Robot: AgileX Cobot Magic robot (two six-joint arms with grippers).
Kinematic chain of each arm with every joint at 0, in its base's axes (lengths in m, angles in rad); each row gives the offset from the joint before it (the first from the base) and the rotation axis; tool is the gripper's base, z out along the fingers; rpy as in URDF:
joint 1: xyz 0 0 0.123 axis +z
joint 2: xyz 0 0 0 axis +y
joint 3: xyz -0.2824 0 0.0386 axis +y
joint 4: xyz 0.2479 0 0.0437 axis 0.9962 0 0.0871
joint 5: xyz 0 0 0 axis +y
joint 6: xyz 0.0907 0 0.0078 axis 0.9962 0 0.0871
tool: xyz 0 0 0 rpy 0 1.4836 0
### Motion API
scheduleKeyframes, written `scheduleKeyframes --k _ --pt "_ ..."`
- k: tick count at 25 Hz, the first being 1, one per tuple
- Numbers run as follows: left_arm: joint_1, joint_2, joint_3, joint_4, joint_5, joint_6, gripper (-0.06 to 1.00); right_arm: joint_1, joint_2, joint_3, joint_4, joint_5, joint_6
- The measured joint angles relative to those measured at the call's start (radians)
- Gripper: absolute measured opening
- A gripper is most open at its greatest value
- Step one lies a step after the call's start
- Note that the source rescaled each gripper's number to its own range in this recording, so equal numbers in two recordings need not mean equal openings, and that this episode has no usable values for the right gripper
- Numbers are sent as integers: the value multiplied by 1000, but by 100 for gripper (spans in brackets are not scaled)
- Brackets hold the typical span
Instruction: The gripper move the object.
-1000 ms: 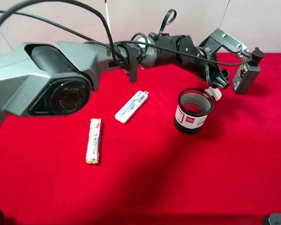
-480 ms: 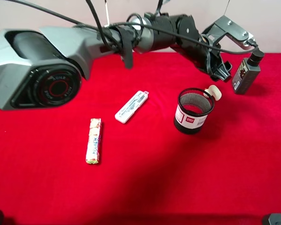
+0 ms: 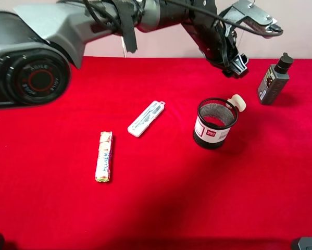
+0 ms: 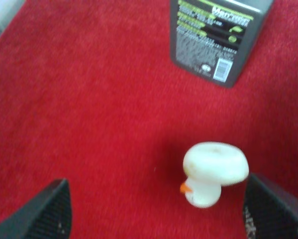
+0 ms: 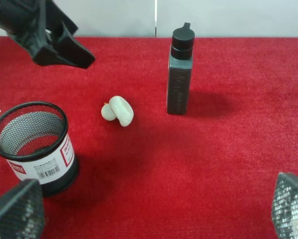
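The object [image 3: 238, 102] is a small cream-white rounded piece lying on the red cloth, right beside the mesh cup's far right rim. It also shows in the left wrist view [image 4: 213, 172] and the right wrist view [image 5: 120, 110]. My left gripper [image 3: 234, 65] hangs above and behind it, open and empty, with its fingers [image 4: 51, 209] partway apart; it also shows in the right wrist view [image 5: 54, 42]. My right gripper [image 5: 153, 209] is open and empty, high over the cloth in front of the object.
A black mesh cup [image 3: 214, 123] with a white label stands mid-right. A dark grey bottle [image 3: 273, 83] stands at the far right, behind the object. A flat white case [image 3: 146, 118] and a candy stick [image 3: 104, 156] lie to the left.
My left gripper has let go of the object and risen up and back from it. The object stays on the cloth beside the mesh cup.
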Motion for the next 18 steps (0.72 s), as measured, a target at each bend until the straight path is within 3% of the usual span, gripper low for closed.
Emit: scheduleKeyframes --k 18 --pt "0 -171 0 118 313 -101 52 0 0 0 0 0 0"
